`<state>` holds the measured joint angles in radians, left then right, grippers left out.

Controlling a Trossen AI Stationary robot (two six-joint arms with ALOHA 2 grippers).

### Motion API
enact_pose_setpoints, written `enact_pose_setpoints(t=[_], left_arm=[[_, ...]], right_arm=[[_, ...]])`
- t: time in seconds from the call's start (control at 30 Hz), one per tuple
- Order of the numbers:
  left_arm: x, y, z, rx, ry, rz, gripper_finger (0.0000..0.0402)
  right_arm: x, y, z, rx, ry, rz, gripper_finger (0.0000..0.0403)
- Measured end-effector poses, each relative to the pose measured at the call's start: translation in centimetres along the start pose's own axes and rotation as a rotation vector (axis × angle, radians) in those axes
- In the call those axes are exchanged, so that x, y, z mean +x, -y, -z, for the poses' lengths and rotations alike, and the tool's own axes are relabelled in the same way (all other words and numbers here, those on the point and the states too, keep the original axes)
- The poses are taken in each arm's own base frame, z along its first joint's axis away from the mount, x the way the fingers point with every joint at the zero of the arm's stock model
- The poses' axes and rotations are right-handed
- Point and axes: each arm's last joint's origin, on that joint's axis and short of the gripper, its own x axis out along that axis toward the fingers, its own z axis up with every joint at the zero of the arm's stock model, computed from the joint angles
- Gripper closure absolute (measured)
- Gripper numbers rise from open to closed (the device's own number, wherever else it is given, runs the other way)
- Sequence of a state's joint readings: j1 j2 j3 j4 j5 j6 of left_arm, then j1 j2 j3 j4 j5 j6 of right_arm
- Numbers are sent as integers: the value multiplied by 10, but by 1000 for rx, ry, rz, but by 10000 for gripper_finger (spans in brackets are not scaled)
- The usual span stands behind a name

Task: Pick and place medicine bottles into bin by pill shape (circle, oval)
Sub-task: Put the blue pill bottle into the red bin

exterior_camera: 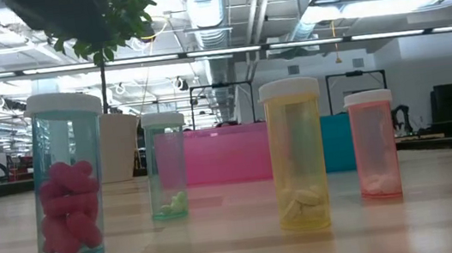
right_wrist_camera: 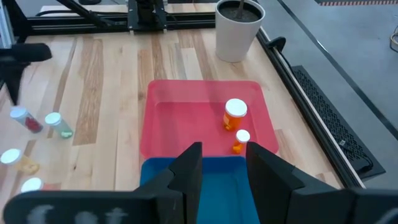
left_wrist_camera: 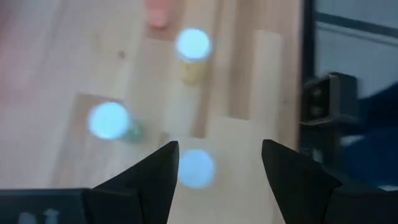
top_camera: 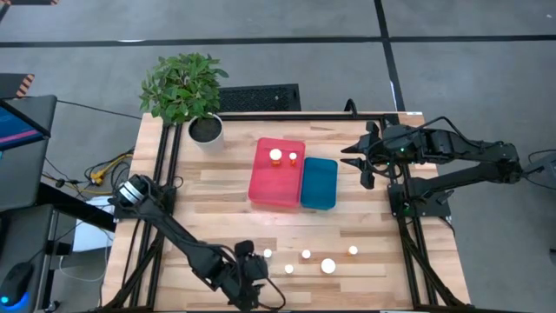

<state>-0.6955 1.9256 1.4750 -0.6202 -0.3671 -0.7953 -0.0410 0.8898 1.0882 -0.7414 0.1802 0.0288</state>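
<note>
Six white-capped medicine bottles stand upright near the table's near edge [top_camera: 306,255]; the low view shows a teal one with pink pills [exterior_camera: 69,189], a small teal one [exterior_camera: 167,164], a yellow one [exterior_camera: 297,152] and a pink one [exterior_camera: 373,143]. Two orange bottles [right_wrist_camera: 235,115] stand in the red tray [top_camera: 261,183]. My left gripper [top_camera: 254,263] is open near the leftmost bottle [top_camera: 268,253], whose cap [left_wrist_camera: 198,168] shows between its fingers, apart from them. My right gripper [top_camera: 357,163] is open and empty at the far right, beside the blue tray [top_camera: 319,187].
A potted plant [top_camera: 205,129] stands at the far left corner. The red and blue trays sit side by side at the table's middle. Black frame rails run along the left and right table edges [top_camera: 408,226].
</note>
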Motion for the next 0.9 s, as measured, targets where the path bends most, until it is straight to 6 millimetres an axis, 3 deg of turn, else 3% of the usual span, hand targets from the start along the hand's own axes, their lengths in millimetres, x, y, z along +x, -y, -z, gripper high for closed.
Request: enact_pose_setpoints(t=[0.23,0.9], left_arm=[[16,-9,5,-18,-10,29,177],[35,-7,16,108,-77,38,177]], right_arm=[[0,0,0,-1,-2,0,267],[0,0,1,-8,-9,2,267]])
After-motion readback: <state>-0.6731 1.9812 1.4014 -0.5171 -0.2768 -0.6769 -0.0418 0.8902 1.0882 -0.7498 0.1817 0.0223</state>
